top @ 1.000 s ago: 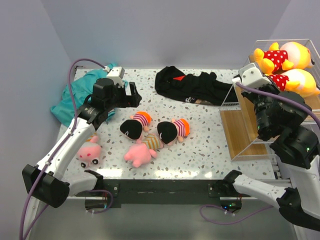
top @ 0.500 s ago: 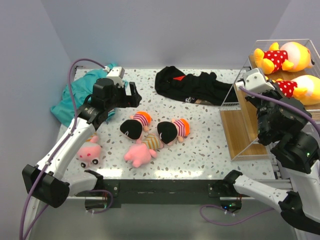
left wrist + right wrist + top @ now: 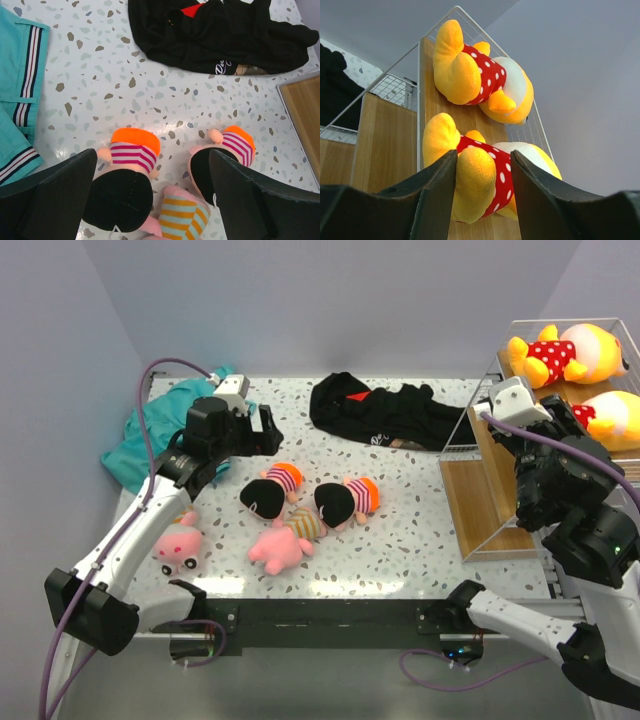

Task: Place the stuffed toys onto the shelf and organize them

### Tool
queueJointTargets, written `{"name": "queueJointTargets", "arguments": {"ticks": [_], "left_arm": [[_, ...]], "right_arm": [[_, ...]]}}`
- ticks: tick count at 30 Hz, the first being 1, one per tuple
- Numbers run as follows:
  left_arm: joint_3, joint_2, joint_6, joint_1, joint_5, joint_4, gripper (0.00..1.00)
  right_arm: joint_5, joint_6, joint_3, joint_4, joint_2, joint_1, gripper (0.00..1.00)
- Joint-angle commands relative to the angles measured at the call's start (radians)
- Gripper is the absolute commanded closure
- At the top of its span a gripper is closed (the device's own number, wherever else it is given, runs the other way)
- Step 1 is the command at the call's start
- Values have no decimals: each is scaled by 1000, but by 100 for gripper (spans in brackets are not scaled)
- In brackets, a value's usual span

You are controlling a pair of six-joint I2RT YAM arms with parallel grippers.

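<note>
Two yellow-orange bears in red dotted tops lie on the top board of the white wire shelf (image 3: 490,500): one at the back (image 3: 560,350), one nearer (image 3: 615,418). My right gripper (image 3: 570,415) is open, its jaws either side of the nearer bear's leg (image 3: 480,180); the other bear (image 3: 480,75) lies beyond. Two black-haired dolls (image 3: 270,490) (image 3: 345,500), a pink pig in a striped top (image 3: 282,543) and another pink pig (image 3: 178,545) lie on the table. My left gripper (image 3: 268,430) hovers open and empty above the dolls (image 3: 130,155) (image 3: 232,145).
A teal polo shirt (image 3: 150,430) lies at the table's far left. A black garment with a red mark (image 3: 380,410) lies at the back middle, next to the shelf's lower wooden board (image 3: 480,480).
My right gripper has moved right and slightly down with the nearer bear, which now lies further onto the top board. The left arm has not moved.
</note>
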Motion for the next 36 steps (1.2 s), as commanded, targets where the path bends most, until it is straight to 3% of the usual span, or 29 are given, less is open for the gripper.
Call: {"name": "queueJointTargets", "arguments": {"ticks": [1, 11, 18, 26, 29, 34, 36], "left_arm": [[-9, -19, 20, 8, -1, 36, 0], [-13, -25, 22, 6, -3, 36, 0], [-19, -41, 25, 6, -17, 39, 0], [-26, -62, 20, 6, -53, 39, 0], [-44, -87, 24, 6, -73, 50, 0], [-75, -172, 16, 6, -79, 101, 0], [-108, -223, 14, 6, -92, 128, 0]], "right_arm": [[32, -65, 7, -18, 14, -3, 49], [87, -202, -78, 203, 17, -3, 49], [87, -178, -62, 186, 40, -3, 41], [42, -72, 146, 87, 155, -3, 27], [-30, 14, 259, 42, 217, -3, 24], [-327, 354, 523, -171, 355, -1, 22], [-405, 443, 547, -221, 381, -1, 23]]}}
